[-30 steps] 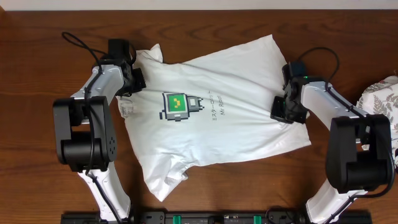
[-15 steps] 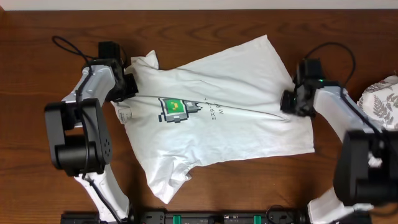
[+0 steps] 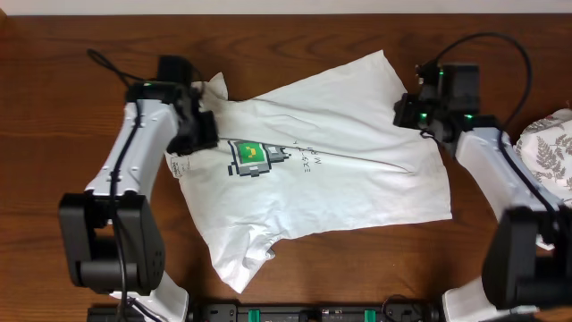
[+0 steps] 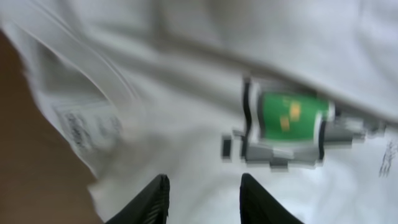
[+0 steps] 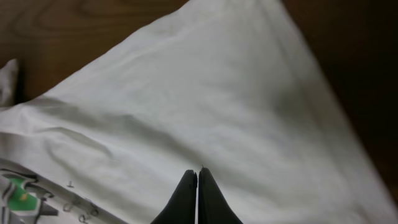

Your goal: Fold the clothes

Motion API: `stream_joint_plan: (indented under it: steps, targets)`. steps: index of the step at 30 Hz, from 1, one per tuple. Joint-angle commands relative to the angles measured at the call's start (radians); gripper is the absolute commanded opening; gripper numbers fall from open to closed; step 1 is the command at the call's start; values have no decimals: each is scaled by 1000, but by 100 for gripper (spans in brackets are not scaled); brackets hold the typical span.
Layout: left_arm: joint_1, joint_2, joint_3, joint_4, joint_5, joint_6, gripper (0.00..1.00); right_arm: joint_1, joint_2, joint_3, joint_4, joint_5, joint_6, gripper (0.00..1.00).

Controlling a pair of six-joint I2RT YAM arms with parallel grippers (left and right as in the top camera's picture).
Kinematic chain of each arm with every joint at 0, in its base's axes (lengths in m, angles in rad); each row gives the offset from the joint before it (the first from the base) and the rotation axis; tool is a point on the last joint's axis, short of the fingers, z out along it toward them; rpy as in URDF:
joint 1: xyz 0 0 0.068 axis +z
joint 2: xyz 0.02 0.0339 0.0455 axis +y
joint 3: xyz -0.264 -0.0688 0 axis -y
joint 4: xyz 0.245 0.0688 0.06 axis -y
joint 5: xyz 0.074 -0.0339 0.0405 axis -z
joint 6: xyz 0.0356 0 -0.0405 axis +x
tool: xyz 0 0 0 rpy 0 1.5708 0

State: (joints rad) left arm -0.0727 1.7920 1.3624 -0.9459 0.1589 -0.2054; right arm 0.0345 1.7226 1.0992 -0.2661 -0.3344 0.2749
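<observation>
**Shirt spread out, an arm at each end**

We see the white T-shirt (image 3: 331, 179) lying face up on the dark wooden table (image 3: 54, 197). It sits at a slant between the two arms, with one sleeve bunched at the near edge. The left gripper (image 4: 202, 202) hangs over the collar end beside the green square chest picture (image 3: 253, 156). Its jaws are apart, with only blurred fabric showing below them. At the hem end, the right gripper (image 5: 198, 193) has its jaws pressed together, pointing down at smooth white cloth near the corner. We see nothing pinched there. A leaf-printed cloth (image 3: 547, 148) sits at the far right edge, well apart from the shirt.
</observation>
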Motion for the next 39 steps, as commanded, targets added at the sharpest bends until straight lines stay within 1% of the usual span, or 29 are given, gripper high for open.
stream_joint_plan:
  steps: [1,5,8,12,16,19,22,25,29,33,39]
  targets:
    - [-53,8,-17,-55,13,-6,36,14,79,19,45,-126,78,2]
    - [-117,8,-47,-86,7,-11,36,32,197,115,35,-142,92,1]
    - [-154,8,-108,-58,-21,-40,36,52,291,204,19,-139,114,1]
    - [-173,8,-216,2,-21,-70,36,68,382,286,-10,-98,140,1]
    - [-173,8,-306,87,-16,-89,36,72,430,315,-16,-62,140,1]
    - [-173,9,-344,99,-13,-108,36,76,451,315,-17,-38,140,1]
    - [-173,9,-371,91,-3,-117,34,80,474,315,-16,18,140,1]
    - [-173,9,-394,76,46,-125,33,77,502,315,-11,129,140,1]
    - [-173,9,-397,0,50,-133,31,47,517,315,10,251,139,1]
    - [-173,9,-397,-73,31,-132,30,-2,519,315,24,263,139,1]
    - [-173,9,-397,-90,12,-134,29,-51,518,317,13,264,106,1]
